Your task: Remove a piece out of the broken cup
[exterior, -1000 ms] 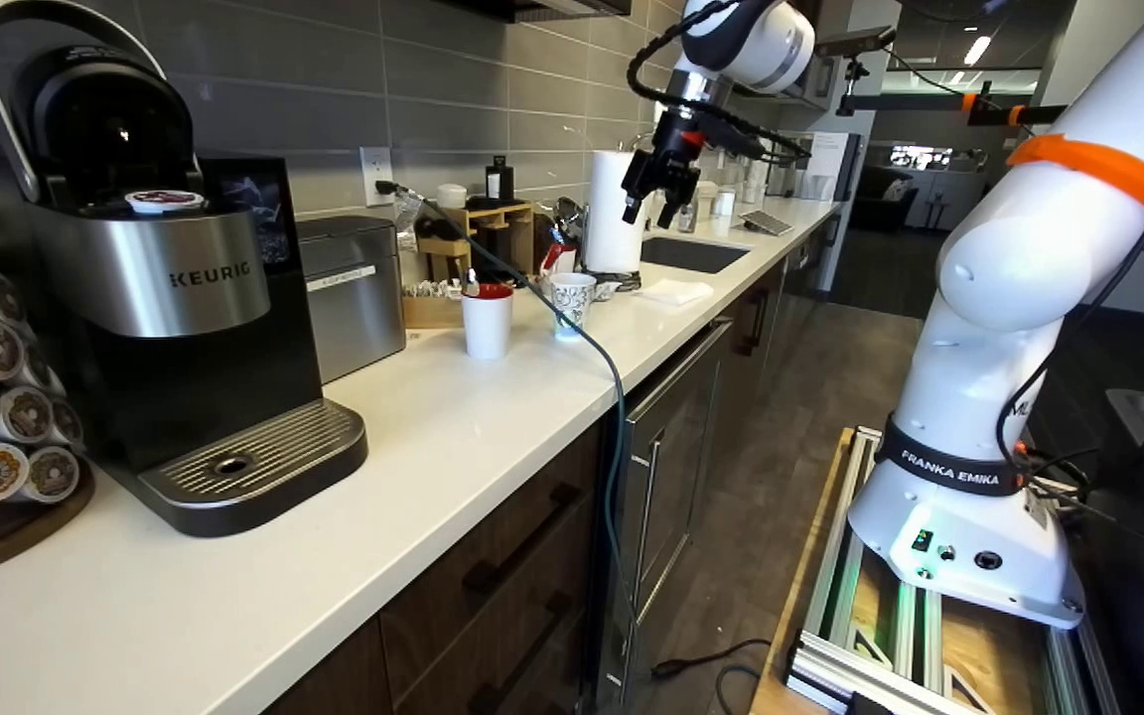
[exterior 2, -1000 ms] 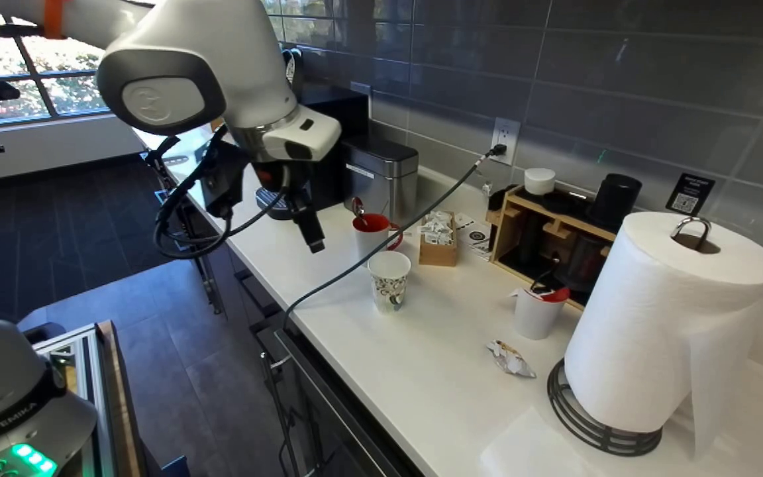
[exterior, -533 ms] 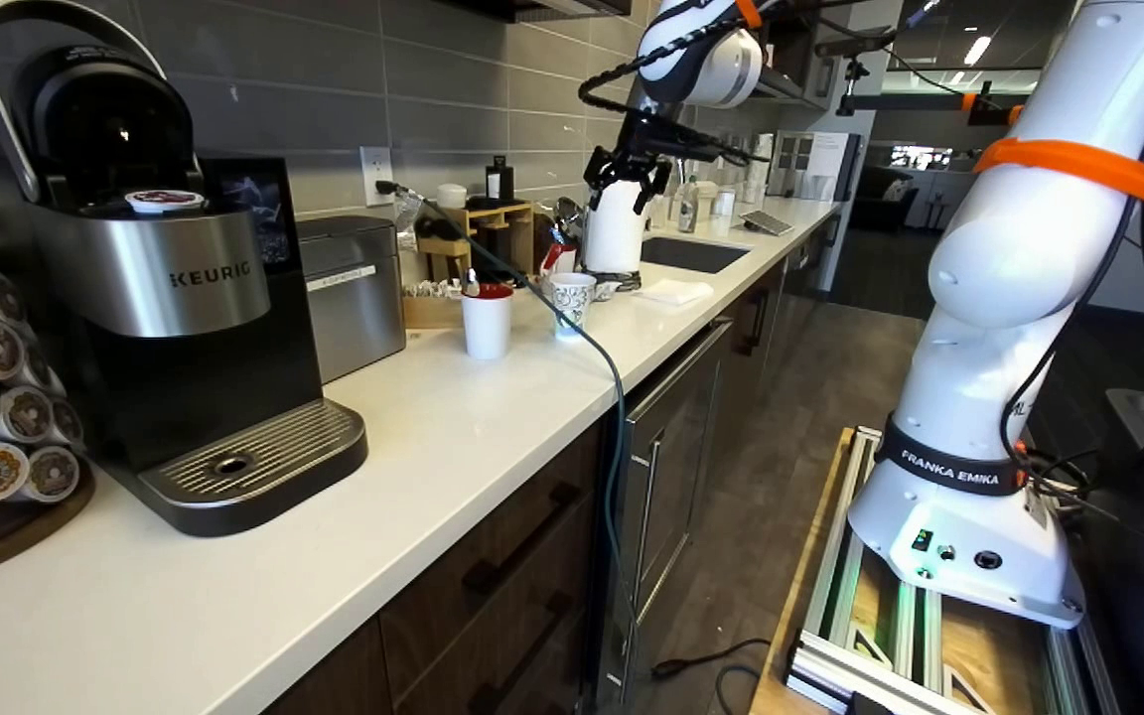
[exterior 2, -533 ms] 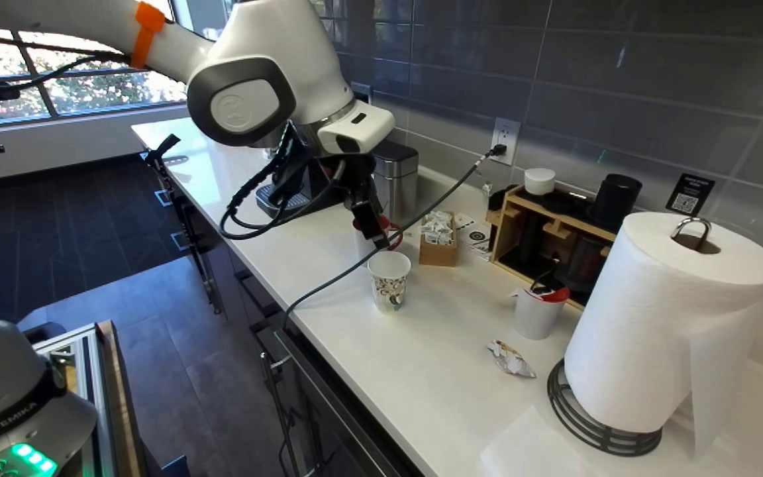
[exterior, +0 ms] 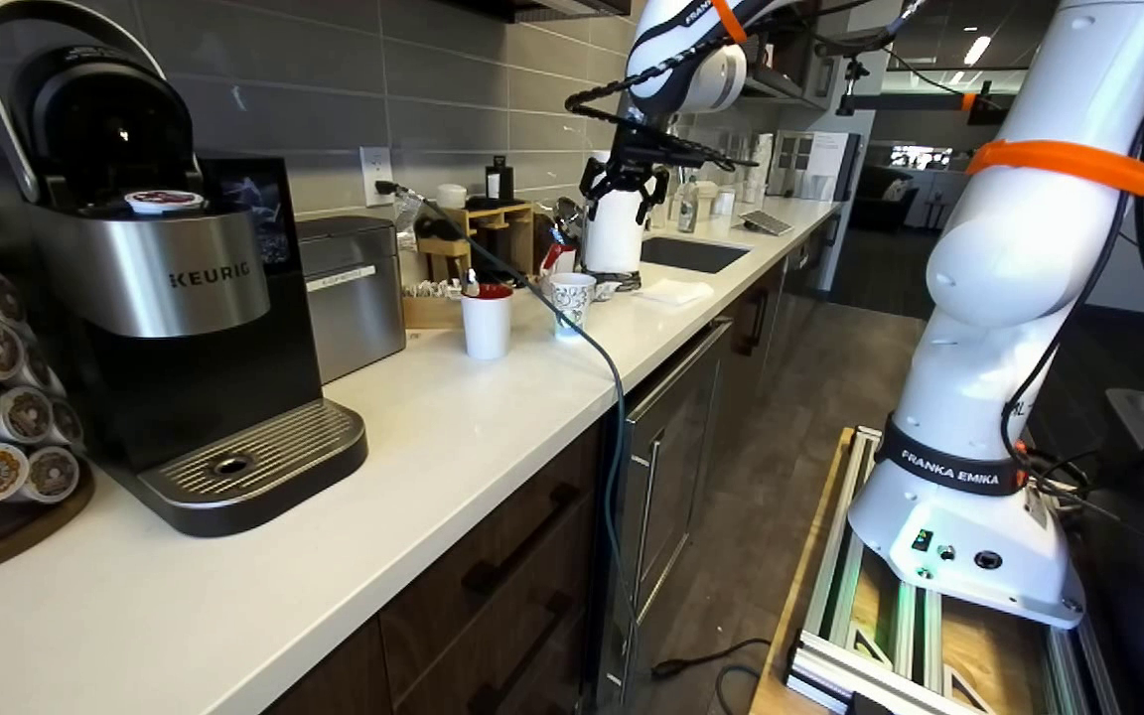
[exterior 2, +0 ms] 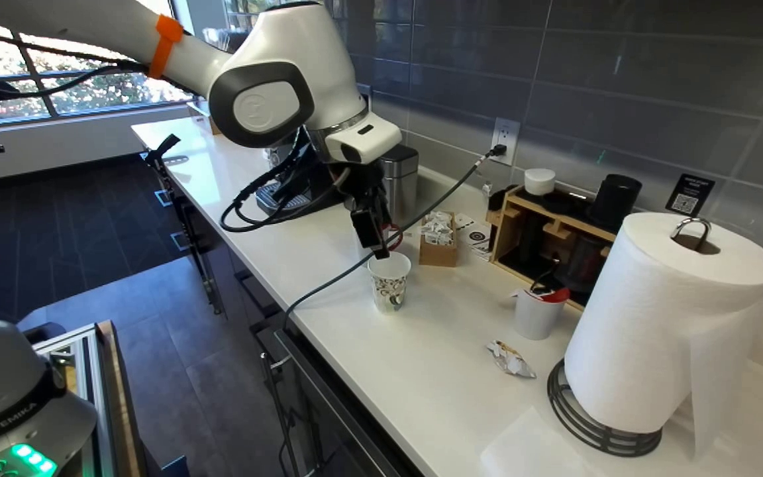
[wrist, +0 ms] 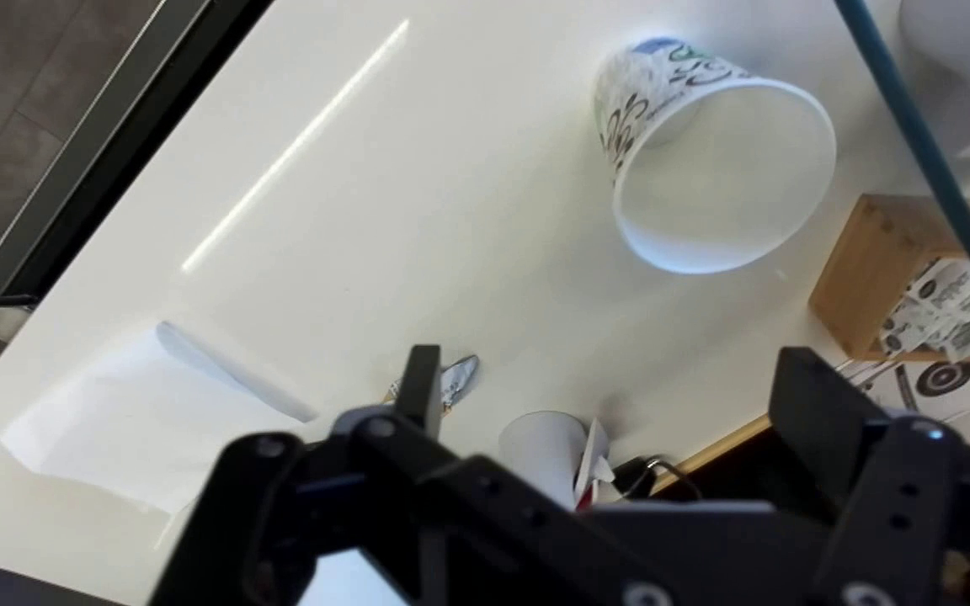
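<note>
Fingers (wrist: 423, 391) of my black two-fingered gripper (wrist: 609, 379) stood spread wide, and I held it over the white countertop (wrist: 367, 210), higher than the white paper cup with dark scrolled print (exterior 2: 389, 286) and apart from it. That cup, whole and empty, stood upright, and from the wrist I looked into its mouth. A long teal power cable (wrist: 938, 160) passed near the cup. Across the cable from it stood a tall white mug with a red inside (exterior: 488, 328), and near the cup too stood an open-topped wooden box (exterior 2: 438, 256). On the side of the cup away from the mug, farther off, were a crumpled foil wrapper (exterior 2: 510, 360) and a white container with a red inside (exterior 2: 536, 318), the task's broken cup as far as I could tell. Beyond them stood a white paper-towel roll (exterior 2: 663, 331). Well apart from the cup, past the mug, stood a brushed-steel box (exterior: 358, 313) and, farthest, a black-and-silver Keurig coffee machine (exterior: 165, 278).
</note>
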Controlling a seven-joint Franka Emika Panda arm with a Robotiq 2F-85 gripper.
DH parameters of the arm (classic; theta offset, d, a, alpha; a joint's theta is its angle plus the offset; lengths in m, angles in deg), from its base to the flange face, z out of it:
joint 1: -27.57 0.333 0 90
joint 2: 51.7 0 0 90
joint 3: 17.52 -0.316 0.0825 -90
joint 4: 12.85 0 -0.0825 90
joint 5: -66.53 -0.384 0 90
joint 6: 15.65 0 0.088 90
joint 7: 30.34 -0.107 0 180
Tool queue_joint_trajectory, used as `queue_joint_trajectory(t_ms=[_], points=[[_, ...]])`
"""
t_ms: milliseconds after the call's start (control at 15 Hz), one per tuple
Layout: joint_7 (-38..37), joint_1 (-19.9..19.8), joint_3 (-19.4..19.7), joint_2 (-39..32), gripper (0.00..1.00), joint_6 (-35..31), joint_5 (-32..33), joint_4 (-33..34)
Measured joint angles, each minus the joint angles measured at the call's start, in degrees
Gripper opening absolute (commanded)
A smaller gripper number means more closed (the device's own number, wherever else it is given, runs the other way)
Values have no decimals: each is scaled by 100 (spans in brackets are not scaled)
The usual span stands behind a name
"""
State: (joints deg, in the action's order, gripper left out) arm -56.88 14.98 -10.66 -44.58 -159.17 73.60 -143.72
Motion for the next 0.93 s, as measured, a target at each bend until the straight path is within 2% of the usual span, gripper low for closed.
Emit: queue_joint_trajectory(t_ms=[267, 467, 667, 933], points=[[-1627, -84, 35, -700, 100, -260, 784, 570], [-2592, -56, 279, -1404, 100, -348, 1438, 1282], [-2456, -16, 515, -2119, 100, -353, 1407, 2058], [-1003, -102, 502, -2937, 100, -318, 334, 2917]])
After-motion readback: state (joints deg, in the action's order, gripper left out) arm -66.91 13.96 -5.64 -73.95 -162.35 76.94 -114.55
